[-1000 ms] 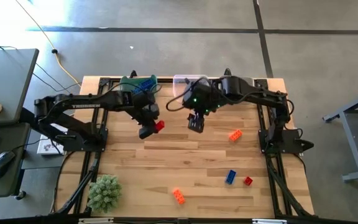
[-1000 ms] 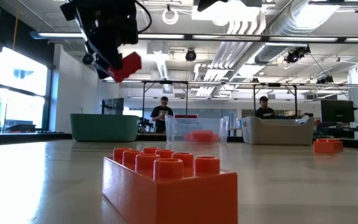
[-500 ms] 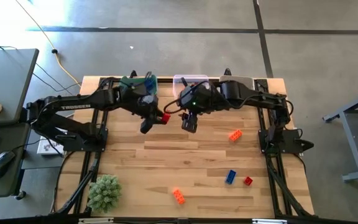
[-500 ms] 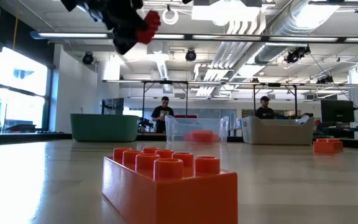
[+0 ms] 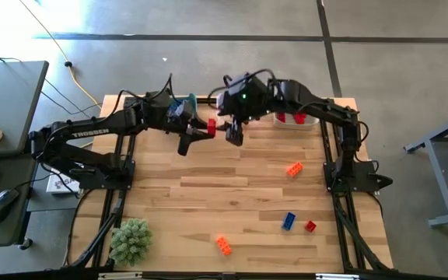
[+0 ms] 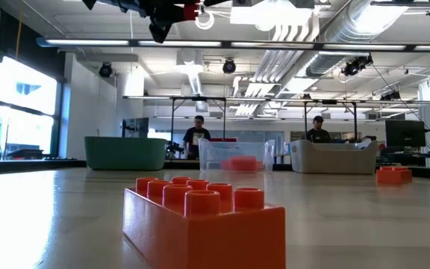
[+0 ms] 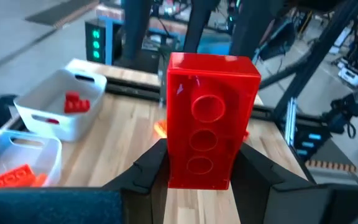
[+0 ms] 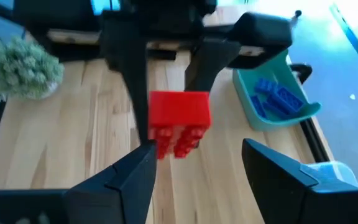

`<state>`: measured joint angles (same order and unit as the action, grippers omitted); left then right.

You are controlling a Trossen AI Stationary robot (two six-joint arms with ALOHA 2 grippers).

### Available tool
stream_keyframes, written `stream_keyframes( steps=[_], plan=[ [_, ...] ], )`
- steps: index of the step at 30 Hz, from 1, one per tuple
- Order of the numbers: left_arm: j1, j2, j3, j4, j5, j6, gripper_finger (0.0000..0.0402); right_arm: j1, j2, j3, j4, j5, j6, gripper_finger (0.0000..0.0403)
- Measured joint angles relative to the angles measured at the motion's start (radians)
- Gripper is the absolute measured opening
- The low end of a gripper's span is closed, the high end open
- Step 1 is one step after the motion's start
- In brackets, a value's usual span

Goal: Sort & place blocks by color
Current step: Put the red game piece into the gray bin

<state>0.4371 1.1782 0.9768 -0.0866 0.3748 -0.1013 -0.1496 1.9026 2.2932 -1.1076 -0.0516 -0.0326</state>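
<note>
My left gripper is high above the table's far middle, shut on a red studded block. It also shows at the low view's top edge, gripper and block. My right gripper is open just to the block's right and faces it; its fingers stand short of the red block. On the table lie an orange block, a blue block, a red block and a near orange block. My left gripper pinches the red block between its two fingers at the end nearest the wrist. The fingers lie roughly level and point toward the table's right. The block is lifted clear and sticks out past the fingertips, its hollow underside toward the wrist camera.
Along the far edge stand a teal bin with blue blocks, a clear bin with an orange block partly under my right arm, and a white bin with red blocks. A fuzzy green plant sits at the near left corner.
My left gripper has risen and swung toward the far edge and the right, carrying the red block and tipping toward level. My right gripper has also risen and moved toward the far edge, and now faces the block.
</note>
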Motion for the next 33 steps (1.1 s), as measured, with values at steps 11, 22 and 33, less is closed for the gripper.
stream_keyframes(
  steps=[11, 22, 33],
  plan=[
    [0.055, 0.000, 0.000, 0.029, -0.001, 0.000, 0.0113, -0.123, 0.000, 0.000, 0.064, -0.255, -0.060, 0.0224],
    [0.067, 0.001, 0.000, 0.112, -0.001, 0.000, 0.0113, -0.142, 0.000, 0.000, 0.143, -0.274, -0.133, 0.0224],
    [0.067, 0.001, 0.000, 0.217, 0.000, -0.019, 0.0113, -0.138, 0.000, 0.000, 0.216, -0.304, -0.112, 0.0224]
  ],
)
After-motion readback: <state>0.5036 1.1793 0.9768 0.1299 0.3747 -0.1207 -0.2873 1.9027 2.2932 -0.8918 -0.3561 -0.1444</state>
